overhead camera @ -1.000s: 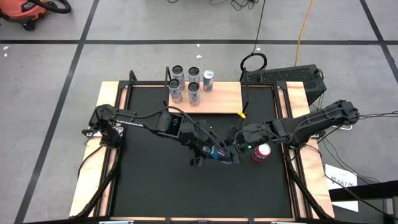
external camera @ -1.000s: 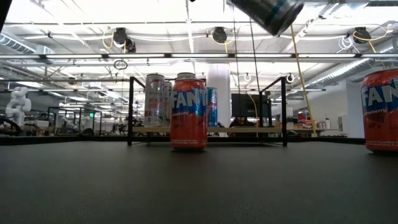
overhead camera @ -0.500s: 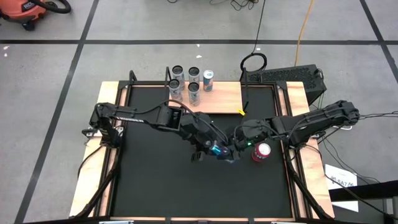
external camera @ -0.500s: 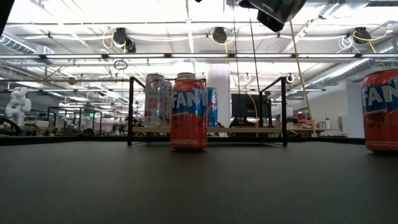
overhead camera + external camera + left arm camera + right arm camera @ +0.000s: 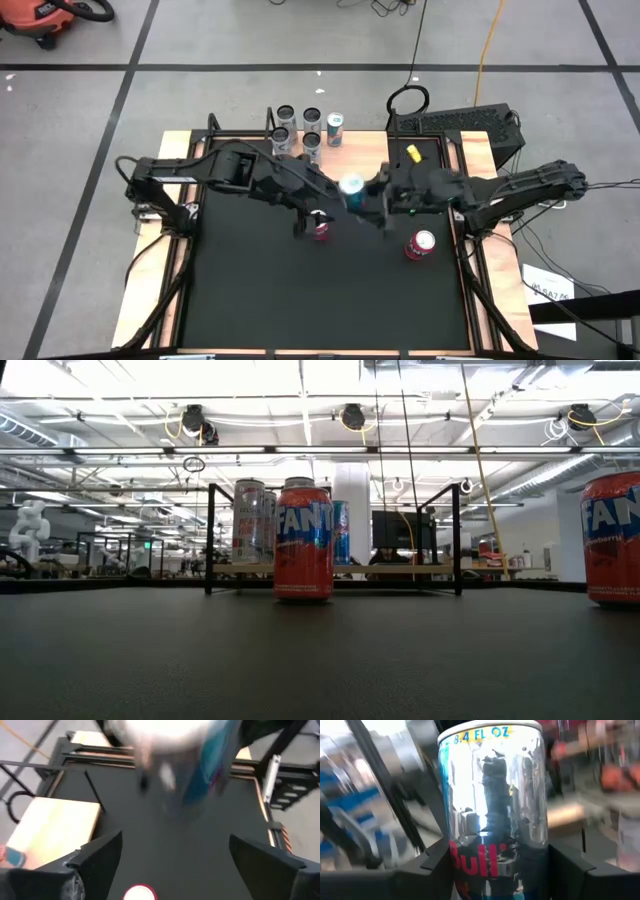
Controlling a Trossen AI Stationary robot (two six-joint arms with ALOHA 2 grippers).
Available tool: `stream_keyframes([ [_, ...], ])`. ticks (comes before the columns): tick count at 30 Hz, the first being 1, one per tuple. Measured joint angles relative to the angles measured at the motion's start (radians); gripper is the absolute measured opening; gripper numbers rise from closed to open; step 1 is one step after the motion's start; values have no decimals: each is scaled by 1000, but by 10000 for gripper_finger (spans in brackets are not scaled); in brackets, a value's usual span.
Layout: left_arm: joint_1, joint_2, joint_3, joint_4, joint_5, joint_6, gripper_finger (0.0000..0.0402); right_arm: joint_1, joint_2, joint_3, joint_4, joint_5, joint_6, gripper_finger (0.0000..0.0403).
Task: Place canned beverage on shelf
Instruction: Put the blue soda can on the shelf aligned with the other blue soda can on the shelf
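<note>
With the Red Bull can (image 5: pixel 351 186) clamped in the right claw (image 5: pixel 366 200) mid-desk and the left claw (image 5: pixel 170 855) spread empty, carry it level toward 12 o'clock onto bare shelf (image 5: pixel 365 150) beside the 5 cans (image 5: pixel 310 130).
</note>
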Motion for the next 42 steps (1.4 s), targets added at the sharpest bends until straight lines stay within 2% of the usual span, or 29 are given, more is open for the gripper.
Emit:
stream_keyframes([
  [2, -3, 0, -14, 46, -20, -4, 375, -9, -16, 1, 89, -2, -48, 220],
  [5, -6, 4, -72, 213, -23, 2, 381, -18, -16, 1, 164, -7, -98, 223],
  [9, -6, 4, -141, 490, -5, 2, 382, -19, -7, 0, 196, -5, -134, 225],
  [12, -5, 8, -155, 568, 40, -1, 382, -17, -7, 0, 200, 15, -147, 225],
  [16, -2, 15, -154, 566, 40, 2, 376, -17, -5, 0, 221, 13, -149, 228],
  [20, 1, 25, -154, 571, 32, 2, 354, -18, -4, 0, 250, 13, -152, 228],
  [27, 4, 25, -154, 562, 16, 10, 280, -18, -6, 0, 258, 11, -151, 234],
  [32, 22, 24, -153, 524, 9, 18, 218, -18, -7, 0, 241, 13, -115, 255],
  [34, 29, 24, -153, 481, 7, 26, 203, -20, -22, 5, 182, 22, -112, 270],
  [38, 39, 24, -155, 418, -1, 28, 203, -29, -60, 87, -30, 73, -136, 297],
  [42, 47, 24, -154, 395, -23, 37, 206, -40, -54, 192, -229, 73, -164, 307],
])
